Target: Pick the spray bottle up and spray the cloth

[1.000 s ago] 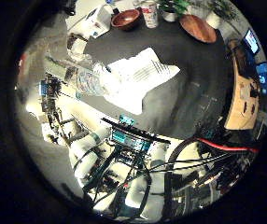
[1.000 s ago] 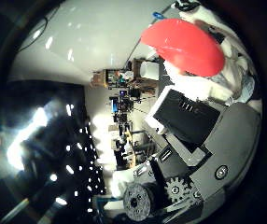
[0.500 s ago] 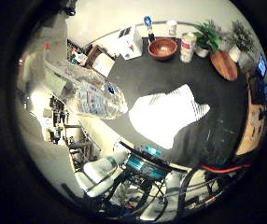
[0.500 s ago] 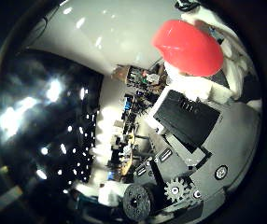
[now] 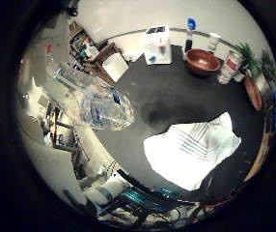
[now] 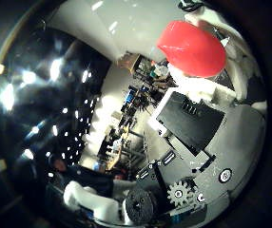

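On the black table [image 5: 176, 96] beyond the clear spray bottle [image 5: 97, 104] gripped in the curled hand [image 6: 193, 128], a brown bowl [image 5: 203, 60], contents unseen, stands well apart from the striped white cloth [image 5: 193, 154].

My white-and-black hand [image 6: 198, 156] with a red cap pressed close to it.

From beside my thumb I see my own white and black finger segments filling one side of the view, with a black rectangular block [image 6: 190, 124], a small pale toothed gear [image 6: 178, 193] and a dark round knurled wheel [image 6: 140, 209] at the base. A glossy, rounded red plastic cap [image 6: 193, 48] sits right against my white finger parts, very close to the palm. Beyond it lies a pale wall or ceiling and a dark ceiling dotted with lamps. Cluttered shelves [image 6: 136, 99] show far off, too small to make out.
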Action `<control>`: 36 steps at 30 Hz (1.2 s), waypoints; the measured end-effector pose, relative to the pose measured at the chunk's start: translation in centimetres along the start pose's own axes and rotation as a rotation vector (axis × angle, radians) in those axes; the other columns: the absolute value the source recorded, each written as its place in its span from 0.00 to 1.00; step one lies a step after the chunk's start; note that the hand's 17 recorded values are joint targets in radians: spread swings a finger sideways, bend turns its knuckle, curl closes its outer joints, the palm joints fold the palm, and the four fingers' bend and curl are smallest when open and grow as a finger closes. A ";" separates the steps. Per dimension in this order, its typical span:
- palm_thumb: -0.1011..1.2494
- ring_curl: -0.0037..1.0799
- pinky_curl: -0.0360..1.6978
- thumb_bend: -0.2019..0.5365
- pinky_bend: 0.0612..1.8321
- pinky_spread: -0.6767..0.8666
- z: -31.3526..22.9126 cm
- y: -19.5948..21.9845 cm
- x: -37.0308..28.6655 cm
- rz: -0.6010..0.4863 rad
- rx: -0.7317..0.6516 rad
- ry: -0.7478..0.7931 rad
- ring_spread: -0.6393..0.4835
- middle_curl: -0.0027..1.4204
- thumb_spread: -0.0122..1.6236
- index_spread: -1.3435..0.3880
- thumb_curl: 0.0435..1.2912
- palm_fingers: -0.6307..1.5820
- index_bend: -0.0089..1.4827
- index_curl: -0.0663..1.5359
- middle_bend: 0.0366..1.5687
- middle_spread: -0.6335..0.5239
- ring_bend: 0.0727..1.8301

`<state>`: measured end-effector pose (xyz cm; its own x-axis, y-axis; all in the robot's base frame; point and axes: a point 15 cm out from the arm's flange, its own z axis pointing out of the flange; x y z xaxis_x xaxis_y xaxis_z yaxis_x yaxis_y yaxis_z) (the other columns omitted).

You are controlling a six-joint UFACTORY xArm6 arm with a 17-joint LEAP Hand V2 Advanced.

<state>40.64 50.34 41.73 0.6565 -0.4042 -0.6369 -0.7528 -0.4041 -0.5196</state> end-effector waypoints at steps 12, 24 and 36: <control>0.78 0.60 0.36 0.25 0.70 0.20 7.7 2.6 -0.4 -0.020 -0.025 -0.150 0.37 0.55 0.44 0.61 0.81 0.82 0.78 0.48 0.84 0.38 0.77; 0.54 0.46 0.28 0.22 0.57 0.12 8.2 3.2 5.0 -0.030 -0.029 -0.118 0.30 0.43 0.51 0.50 0.60 0.66 0.45 0.43 0.61 0.32 0.62; 0.36 0.24 0.22 0.22 0.53 0.76 7.1 3.7 3.8 -0.137 -0.083 -0.051 0.75 0.27 0.64 0.56 0.34 0.31 0.32 0.33 0.26 0.52 0.32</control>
<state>40.06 53.17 33.30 0.7481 -0.2988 -0.5925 -0.6483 -0.5197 -0.5565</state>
